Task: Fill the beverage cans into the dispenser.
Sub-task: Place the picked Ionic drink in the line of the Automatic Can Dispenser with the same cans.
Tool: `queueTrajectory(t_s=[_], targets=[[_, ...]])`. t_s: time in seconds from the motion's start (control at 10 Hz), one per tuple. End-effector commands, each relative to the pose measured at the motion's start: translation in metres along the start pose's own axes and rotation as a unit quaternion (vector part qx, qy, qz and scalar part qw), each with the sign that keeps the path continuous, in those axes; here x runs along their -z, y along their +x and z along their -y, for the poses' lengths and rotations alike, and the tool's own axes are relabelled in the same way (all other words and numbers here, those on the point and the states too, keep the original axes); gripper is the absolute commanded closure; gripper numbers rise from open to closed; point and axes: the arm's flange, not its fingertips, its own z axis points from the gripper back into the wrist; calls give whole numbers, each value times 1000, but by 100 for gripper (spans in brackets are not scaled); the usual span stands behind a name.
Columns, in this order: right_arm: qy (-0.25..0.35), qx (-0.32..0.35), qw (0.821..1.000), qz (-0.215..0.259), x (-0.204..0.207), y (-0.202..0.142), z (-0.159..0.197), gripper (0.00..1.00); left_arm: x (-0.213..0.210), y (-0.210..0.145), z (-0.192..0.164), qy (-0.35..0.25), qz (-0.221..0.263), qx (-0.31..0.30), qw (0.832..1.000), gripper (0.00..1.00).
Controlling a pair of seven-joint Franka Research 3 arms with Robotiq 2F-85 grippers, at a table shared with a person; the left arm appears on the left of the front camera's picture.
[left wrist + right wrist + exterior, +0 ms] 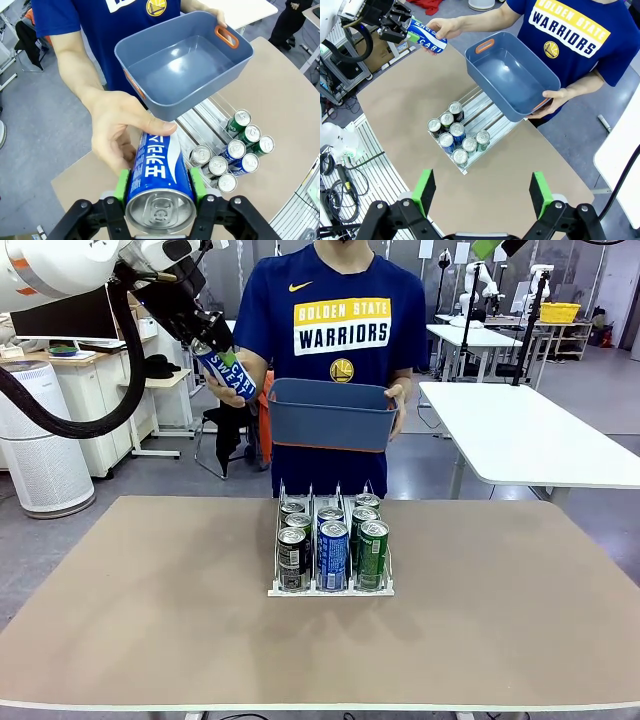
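Nearest the robot, the right gripper hangs above the table with its green pads spread wide, nothing between them.

Mid-table: the dispenser, a low clear rack with 3 lanes. Each lane has cans queued from the near end: dark cans on the robot's left, with the front dark can at the rack's near stop; blue Pocari Sweat cans in the middle, led by the front blue can; green cans on the right, led by the front green can. The right wrist view counts 8 tops: 3 in one outer lane, 2 in the middle, 3 in the other. The far ends of the lanes look free.

Beyond the table edge, at the far left: the left gripper is clamped on a Pocari Sweat can, held up in the air. The person's hand is wrapped around the same can's other end. The person's other hand holds a blue bin, which looks empty from the left wrist view.

Step, as I read it: a handover, can passing between person and robot, most likely to the robot. Next move calls for the person's hand letting go, then carrying the can to the middle lane's far end and setting it upright behind the blue ones without bumping the dividers.
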Motion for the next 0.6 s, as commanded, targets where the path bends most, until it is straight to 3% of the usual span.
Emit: queueTrajectory(t_s=[0.0,0.5], targets=[[0,0,1000,0,1,-1,0,0,-1,-1,-3,-4,3,1,1000,100],[0,0,1000,0,1,-1,0,0,-1,-1,-3,-4,3,1,1000,100]])
